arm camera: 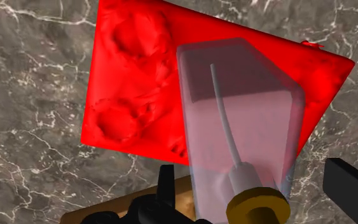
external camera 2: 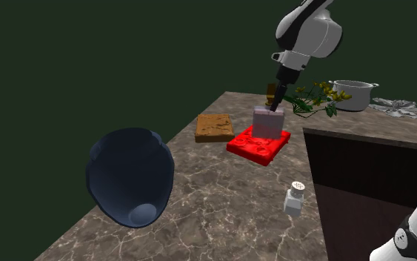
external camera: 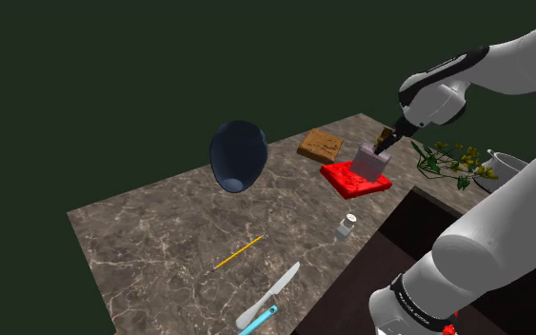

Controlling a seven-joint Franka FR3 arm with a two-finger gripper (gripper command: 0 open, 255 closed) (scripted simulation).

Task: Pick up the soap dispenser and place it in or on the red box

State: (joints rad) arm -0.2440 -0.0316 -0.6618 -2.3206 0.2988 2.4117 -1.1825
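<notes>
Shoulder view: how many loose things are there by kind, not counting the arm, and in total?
Vessels: 2, dark blue vase, pot
Flat pieces: 2, red box, brown block
Dispensers: 2, soap dispenser, shaker
Long tools: 3, pencil, knife, cyan-handled tool
Plants: 1, flowering plant
Other: 1, red thing beside the arm's base
Total: 11

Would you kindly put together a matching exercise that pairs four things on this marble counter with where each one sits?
Things:
1. translucent rectangular soap dispenser with gold pump
2. small white shaker
3. flat brown board
4. grey metal pot

Places:
A. beside the yellow-flowered plant
B. alone by the counter's dark recess
C. upright on the red box
D. flat on the counter, next to the red box

Pairs: 1-C, 2-B, 3-D, 4-A
</notes>
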